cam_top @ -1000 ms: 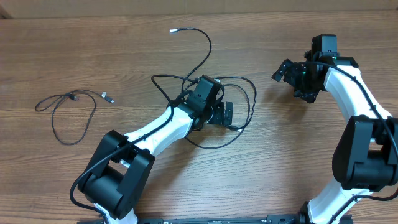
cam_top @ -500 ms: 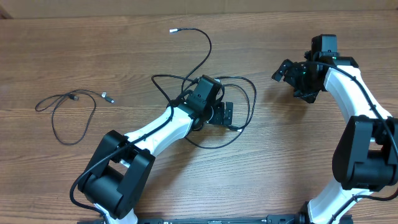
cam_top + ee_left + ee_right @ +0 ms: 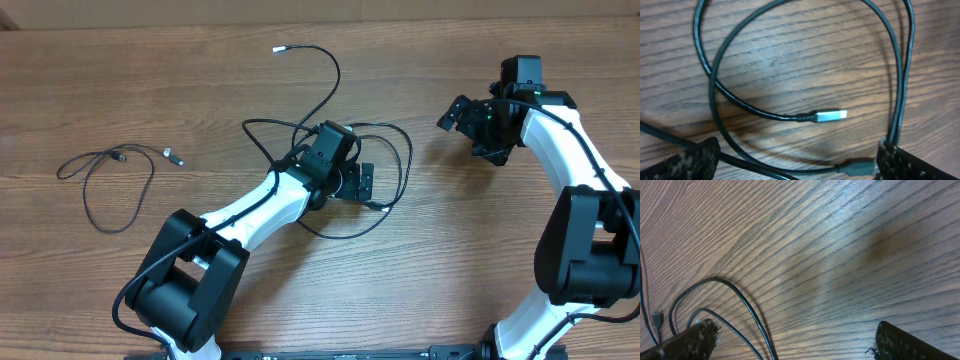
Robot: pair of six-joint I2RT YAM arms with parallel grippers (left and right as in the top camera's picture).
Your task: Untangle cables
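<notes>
A tangle of thin black cables (image 3: 385, 165) loops at the table's middle, with one end running up to a silver tip (image 3: 279, 48). My left gripper (image 3: 362, 184) is open and low over this tangle. In the left wrist view its fingers (image 3: 797, 167) straddle two cable strands; a silver plug tip (image 3: 832, 116) lies just ahead and a black plug (image 3: 858, 165) lies by the right finger. A separate cable (image 3: 110, 180) lies loose at the far left. My right gripper (image 3: 452, 113) is open and empty, to the right of the tangle; cable loops (image 3: 740, 302) show beside its left finger (image 3: 795, 347).
The wooden table (image 3: 200, 90) stretches all round. The left arm's white links (image 3: 250, 215) lie across the front middle. The right arm (image 3: 580, 160) stands along the right side.
</notes>
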